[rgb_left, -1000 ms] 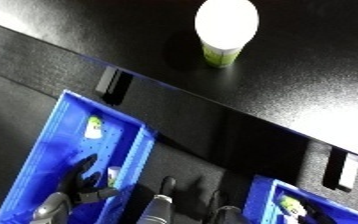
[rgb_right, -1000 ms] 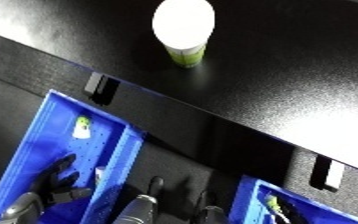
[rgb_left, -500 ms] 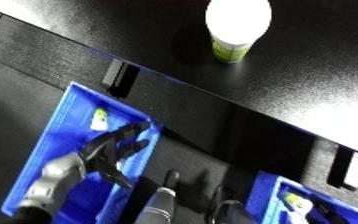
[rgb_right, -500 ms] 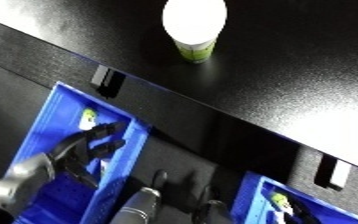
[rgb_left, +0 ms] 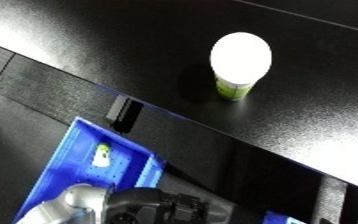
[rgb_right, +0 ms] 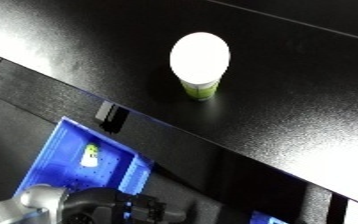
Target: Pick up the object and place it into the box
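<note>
A cup with a white lid and a green body (rgb_left: 239, 66) stands upright on the black table (rgb_left: 87, 40), far from both bins. Below the table's edge sits a blue bin (rgb_left: 62, 170) at the lower left, holding a small white and green object (rgb_left: 101, 156). My left hand (rgb_left: 144, 207), black with a silver wrist, shows at the bottom edge over the bin's near right part, well short of the cup. The picture's lower edge cuts it off. My right hand shows in neither view.
A black bracket (rgb_left: 122, 111) is fixed on the table's front edge above the bin, and another (rgb_left: 332, 200) at the lower right. A corner of a second blue bin (rgb_left: 282, 218) peeks in at the bottom.
The camera has swung up, so more of the table shows. My left hand has risen from inside the bin to its right side. The right forearm has left the view.
</note>
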Controlling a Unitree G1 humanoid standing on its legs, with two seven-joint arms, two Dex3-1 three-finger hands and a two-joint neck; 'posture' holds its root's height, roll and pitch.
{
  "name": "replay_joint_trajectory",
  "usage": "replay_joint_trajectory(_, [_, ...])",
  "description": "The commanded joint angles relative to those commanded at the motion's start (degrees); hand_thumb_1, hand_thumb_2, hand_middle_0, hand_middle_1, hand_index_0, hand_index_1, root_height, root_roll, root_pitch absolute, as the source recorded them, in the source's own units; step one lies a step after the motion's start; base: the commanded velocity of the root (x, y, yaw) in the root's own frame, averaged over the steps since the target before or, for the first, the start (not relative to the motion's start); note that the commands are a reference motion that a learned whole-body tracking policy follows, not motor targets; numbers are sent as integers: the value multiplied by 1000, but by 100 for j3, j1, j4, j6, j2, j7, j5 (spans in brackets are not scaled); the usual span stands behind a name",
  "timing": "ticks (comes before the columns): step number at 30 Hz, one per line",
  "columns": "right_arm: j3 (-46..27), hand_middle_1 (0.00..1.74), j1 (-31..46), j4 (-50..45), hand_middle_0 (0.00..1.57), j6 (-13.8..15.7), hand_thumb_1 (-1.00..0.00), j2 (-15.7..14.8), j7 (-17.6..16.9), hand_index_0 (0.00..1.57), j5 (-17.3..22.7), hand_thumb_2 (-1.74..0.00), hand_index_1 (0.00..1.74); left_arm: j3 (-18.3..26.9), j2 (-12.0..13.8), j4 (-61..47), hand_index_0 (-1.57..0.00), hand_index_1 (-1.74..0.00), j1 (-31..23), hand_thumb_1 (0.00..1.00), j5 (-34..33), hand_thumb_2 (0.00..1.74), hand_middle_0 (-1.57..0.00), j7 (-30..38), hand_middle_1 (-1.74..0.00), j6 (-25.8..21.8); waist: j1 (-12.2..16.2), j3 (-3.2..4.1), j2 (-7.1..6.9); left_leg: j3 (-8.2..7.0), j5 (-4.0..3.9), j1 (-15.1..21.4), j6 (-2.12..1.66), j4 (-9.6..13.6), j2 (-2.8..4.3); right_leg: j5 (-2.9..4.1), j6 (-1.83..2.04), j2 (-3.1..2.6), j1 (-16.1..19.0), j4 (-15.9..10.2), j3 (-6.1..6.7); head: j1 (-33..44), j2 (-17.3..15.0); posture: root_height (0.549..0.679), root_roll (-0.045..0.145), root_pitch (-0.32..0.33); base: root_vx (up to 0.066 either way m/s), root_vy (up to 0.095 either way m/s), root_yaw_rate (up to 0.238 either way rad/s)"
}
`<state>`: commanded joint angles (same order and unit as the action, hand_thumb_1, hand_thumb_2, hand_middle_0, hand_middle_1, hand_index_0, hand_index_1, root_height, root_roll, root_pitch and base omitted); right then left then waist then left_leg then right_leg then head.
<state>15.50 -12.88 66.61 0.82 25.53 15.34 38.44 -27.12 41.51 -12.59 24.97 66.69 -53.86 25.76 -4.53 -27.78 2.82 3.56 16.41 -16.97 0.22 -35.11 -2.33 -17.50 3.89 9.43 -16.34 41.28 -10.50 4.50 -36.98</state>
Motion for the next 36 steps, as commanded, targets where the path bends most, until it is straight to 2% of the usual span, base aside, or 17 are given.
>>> replay_joint_trajectory(3, [-15,0,24,58,0,43,0,-95,37,0,-10,0,0,262,-401,-55,0,0,-34,0,886,0,0,534,0,-179,-19,26,-49,13,4,6,-5,7,-11,-16,-19,-11,-22,28,10,-26,-7,646,34,-59,26,-19,-18])
replay_joint_trajectory(8, [-99,0,100,130,0,139,0,-279,115,0,-82,0,0,913,-1115,87,0,0,-114,0,1754,0,0,1485,0,-887,-75,79,-158,19,8,14,-17,20,-2,-55,-54,-41,-69,90,19,-81,-79,644,32,-58,36,-27,-45])
replay_joint_trajectory(13, [-174,0,182,135,0,195,0,-393,141,0,-154,0,0,1660,-1591,352,0,0,-239,0,1302,0,0,2776,0,-1948,-111,94,-222,29,-25,56,-30,81,19,-78,-67,-48,-72,122,2,-207,-42,643,30,-59,36,-17,-36])
replay_joint_trajectory(17, [-241,0,267,139,0,239,0,-439,184,0,-197,0,0,2174,-1794,410,0,0,-303,0,934,0,0,3383,0,-2231,-122,99,-257,36,-43,58,-36,99,11,-89,-73,-55,-83,141,-8,-262,-10,643,31,-57,19,-12,-22])
replay_joint_trajectory(21, [-263,0,307,150,0,275,0,-452,240,0,-235,0,0,2406,-1912,374,0,0,-250,0,829,0,0,3640,0,-2501,-89,101,-275,17,-57,64,-40,118,18,-103,-78,-67,-105,164,-1,-228,12,642,30,-56,7,1,-47])
replay_joint_trajectory(24, [-245,0,312,149,0,276,0,-453,265,0,-280,0,0,2481,-1914,358,0,0,-176,0,436,0,0,4021,0,-2865,-53,101,-278,-10,-62,80,-41,135,35,-110,-83,-77,-124,183,12,-204,39,642,29,-55,9,5,-59])
replay_joint_trajectory(26, [-215,0,308,139,0,269,0,-457,268,0,-293,0,0,2495,-1839,417,0,0,-102,0,-124,0,0,4428,0,-3159,-27,93,-277,-27,-65,84,-39,138,47,-114,-84,-82,-139,202,25,-181,94,642,29,-56,8,8,-46])
replay_joint_trajectory(30, [-137,0,284,94,0,231,0,-458,337,0,-170,0,0,2467,-1531,696,0,0,90,0,-2003,0,0,5373,0,-3670,29,68,-270,-66,-64,51,-31,97,70,-119,-82,-86,-198,264,61,-151,182,641,27,-58,0,11,-42])
replay_joint_trajectory(32, [-107,0,269,71,0,207,0,-458,427,0,-14,0,0,2412,-1420,822,0,0,174,0,-2662,0,0,5698,0,-3616,60,68,-268,-83,-61,24,-27,66,77,-120,-81,-90,-230,293,79,-107,210,641,27,-58,1,5,-55])
replay_joint_trajectory(36, [-65,0,231,79,0,207,0,-438,478,0,39,0,0,2198,-1325,1104,0,0,353,0,-3076,0,0,5905,0,-3313,144,82,-274,-132,-41,-32,-10,-23,103,-111,-73,-105,-291,337,125,-36,233,639,26,-58,4,3,-85])
